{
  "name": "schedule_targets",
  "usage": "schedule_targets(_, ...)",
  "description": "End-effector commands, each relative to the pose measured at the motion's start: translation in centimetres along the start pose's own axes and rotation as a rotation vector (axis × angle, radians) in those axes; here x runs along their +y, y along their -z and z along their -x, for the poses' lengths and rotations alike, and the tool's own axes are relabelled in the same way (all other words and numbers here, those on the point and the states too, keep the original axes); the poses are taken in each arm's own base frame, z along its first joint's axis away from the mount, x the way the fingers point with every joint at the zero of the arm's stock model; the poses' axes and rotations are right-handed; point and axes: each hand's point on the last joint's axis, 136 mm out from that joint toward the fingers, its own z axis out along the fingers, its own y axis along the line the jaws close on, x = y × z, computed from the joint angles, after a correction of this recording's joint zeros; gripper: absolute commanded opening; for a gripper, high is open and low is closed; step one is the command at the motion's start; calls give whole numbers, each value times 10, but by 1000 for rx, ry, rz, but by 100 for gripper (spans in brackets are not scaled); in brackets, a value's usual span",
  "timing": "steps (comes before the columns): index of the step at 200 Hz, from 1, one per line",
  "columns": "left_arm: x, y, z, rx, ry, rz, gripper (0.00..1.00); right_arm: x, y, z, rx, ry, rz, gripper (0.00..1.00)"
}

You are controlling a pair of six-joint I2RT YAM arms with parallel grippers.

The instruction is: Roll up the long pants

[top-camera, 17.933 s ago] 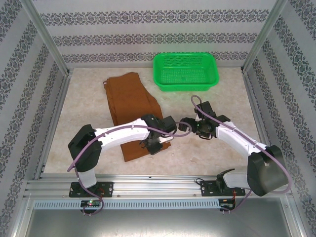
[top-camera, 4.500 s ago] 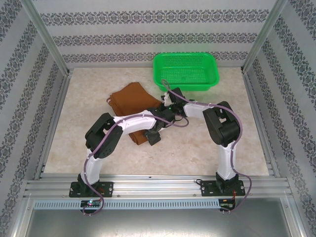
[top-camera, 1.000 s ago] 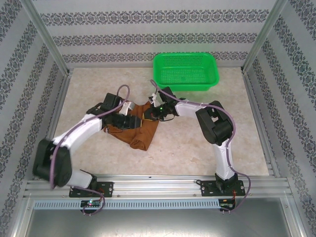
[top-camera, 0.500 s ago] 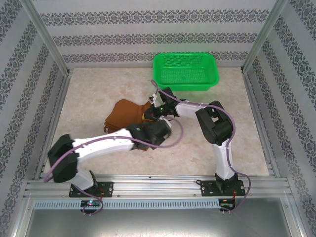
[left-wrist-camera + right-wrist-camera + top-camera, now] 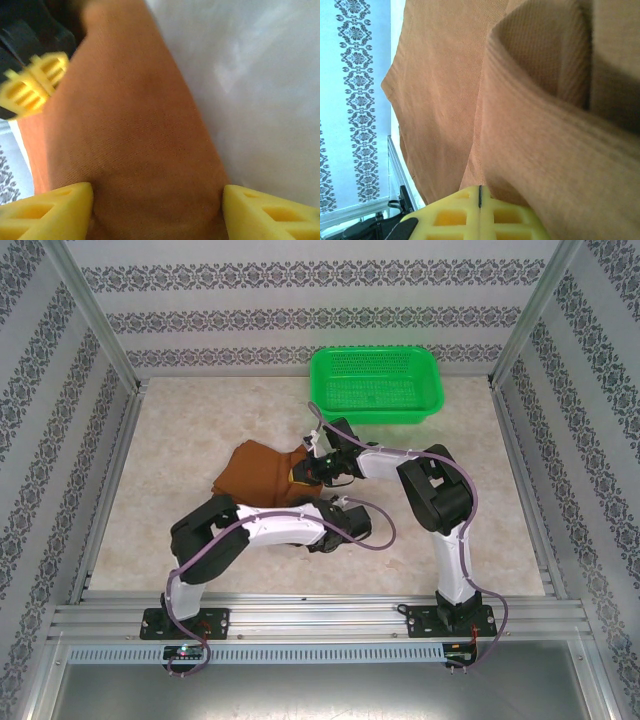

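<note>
Left jaws straddle the long pants (image 5: 140,150), a soft, finely woven roll.

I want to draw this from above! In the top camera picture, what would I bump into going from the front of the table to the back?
metal rail → left end effector → long pants → green basket → patterned back wall
</note>
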Motion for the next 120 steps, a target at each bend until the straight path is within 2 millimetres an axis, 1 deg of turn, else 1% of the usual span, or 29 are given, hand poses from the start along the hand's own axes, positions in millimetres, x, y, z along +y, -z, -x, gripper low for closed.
schedule_targets(1,19,-11,-28,124,48,27,70,-56,-9,-28,58,-145,-143,0)
schedule_targets(13,20,-18,-35,159,80,-10,72,-57,-9,-29,59,-148,-145,0)
schedule_targets(38,25,-35,-50,240,123,-45,73,-57,-9,-30,62,-148,-146,0)
schedule_targets(44,25,-40,-54,265,130,-55,77,-58,-9,-30,61,-149,-149,0)
schedule_targets(56,28,-51,-63,330,142,-76,77,-58,-8,-30,62,-148,-152,0)
schedule_targets(73,25,-63,-72,380,143,-109,77,-57,-7,-30,60,-145,-152,0)
schedule_targets(84,18,-70,-75,408,142,-157,77,-57,-6,-30,60,-148,-157,0)
schedule_targets(98,10,-78,-78,431,143,-209,77,-57,-5,-30,57,-147,-162,0)
schedule_targets(120,3,-90,-80,455,153,-260,77,-58,-5,-32,57,-149,-164,0)
